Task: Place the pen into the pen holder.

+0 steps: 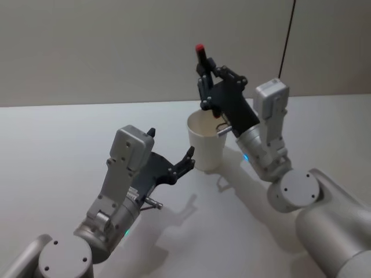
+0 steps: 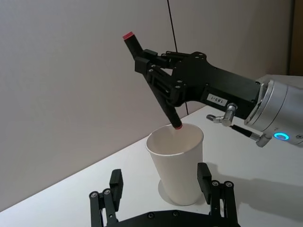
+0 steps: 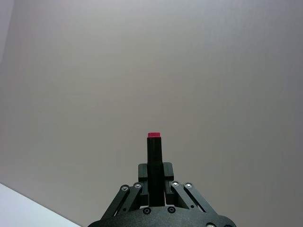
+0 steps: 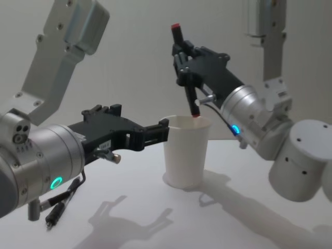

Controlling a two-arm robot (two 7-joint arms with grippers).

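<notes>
Pen's in the air! The slim black pen with the small red tip (image 2: 169,112) is pinched partway along its barrel by the right gripper (image 2: 150,71). Its fingers are clamped firmly on it, in the upper centre of the head view. The pen hangs tilted: in the left wrist view the red top leans toward the upper left. The lower end is poised at the far side of the rolled rim of the plain white tapered paper cup (image 2: 177,165). In the chest view, that lower end sits level with the rim or just above it. I can't tell whether it has crossed inside.

By my read, the pick-up and the carry are done. What's left is the lowering and the release.

At the lower left of the head view, the left gripper (image 1: 170,145) has its fingers spread wide and holds nothing. In the left wrist view one finger stands on each side of the cup, near its wall. Whether either pad touches the cup, I can't tell.

Now the room to move. The cup stands upright and its mouth is broad next to the pen. But the pen's end is over the far edge, not the middle. A straight drop could catch the rim or tip the light cup, so a nudge toward the centre looks wise. The left fingers sit by the upper part of the cup, near the rim's height and out of the pen's way. The pale grey table (image 1: 69,150) runs open on every side of the base.
</notes>
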